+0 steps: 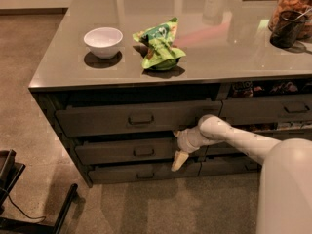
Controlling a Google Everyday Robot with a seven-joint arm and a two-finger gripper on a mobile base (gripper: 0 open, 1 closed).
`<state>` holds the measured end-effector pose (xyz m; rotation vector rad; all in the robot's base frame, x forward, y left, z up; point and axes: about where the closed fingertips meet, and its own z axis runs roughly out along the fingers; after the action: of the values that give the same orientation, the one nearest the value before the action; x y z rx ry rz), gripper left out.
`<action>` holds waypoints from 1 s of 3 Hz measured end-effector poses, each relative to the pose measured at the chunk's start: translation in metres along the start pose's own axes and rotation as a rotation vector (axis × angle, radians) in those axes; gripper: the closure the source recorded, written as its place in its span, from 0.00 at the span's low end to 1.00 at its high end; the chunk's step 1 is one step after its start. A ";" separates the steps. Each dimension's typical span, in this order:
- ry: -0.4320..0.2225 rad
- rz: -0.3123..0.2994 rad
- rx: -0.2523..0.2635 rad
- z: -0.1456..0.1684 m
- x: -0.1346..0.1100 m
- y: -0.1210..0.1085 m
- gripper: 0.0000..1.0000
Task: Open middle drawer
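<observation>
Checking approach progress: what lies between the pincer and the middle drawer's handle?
Only bare drawer front, in the camera view. The pincer is by the right end of the middle drawer, right of its handle.

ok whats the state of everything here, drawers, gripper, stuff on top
middle drawer: barely out, if at all
top drawer: looks slightly ajar
gripper: at the middle drawer's right end, by its front
white bowl: upright, empty
green bag: crumpled, lying on the countertop

Dim; countertop (234, 48) glare (gripper (178, 147) at shadowed middle drawer (112, 152)).
</observation>
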<state>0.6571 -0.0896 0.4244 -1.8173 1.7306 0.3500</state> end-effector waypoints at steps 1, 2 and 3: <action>0.015 0.013 -0.026 0.006 0.004 0.003 0.00; 0.020 0.026 -0.049 0.010 0.007 0.008 0.00; 0.017 0.041 -0.071 0.012 0.008 0.014 0.00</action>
<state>0.6470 -0.0891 0.4068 -1.8415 1.7904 0.4184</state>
